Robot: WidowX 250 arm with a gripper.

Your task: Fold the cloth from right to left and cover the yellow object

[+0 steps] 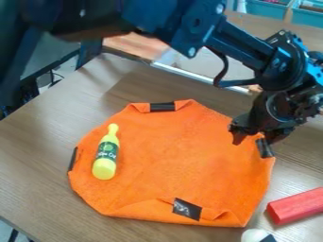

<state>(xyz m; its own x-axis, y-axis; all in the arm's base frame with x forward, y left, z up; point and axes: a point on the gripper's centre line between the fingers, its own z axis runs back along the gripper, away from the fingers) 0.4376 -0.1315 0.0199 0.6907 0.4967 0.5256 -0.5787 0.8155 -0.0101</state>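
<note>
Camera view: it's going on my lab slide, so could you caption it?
Black gripper at the right edge of an orange cloth, yellow bottle lying on the cloth's left.

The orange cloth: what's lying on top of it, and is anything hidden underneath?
A yellow bottle with a green label lies on the orange cloth, and dark patches sit along its edges. The cloth rests on the table; whatever it covers can't be seen.

The pincer [253,138] hid some orange cloth [176,160]; below it, picture edges cut off 1 red block [296,206] and 1 white object [253,236].
</note>
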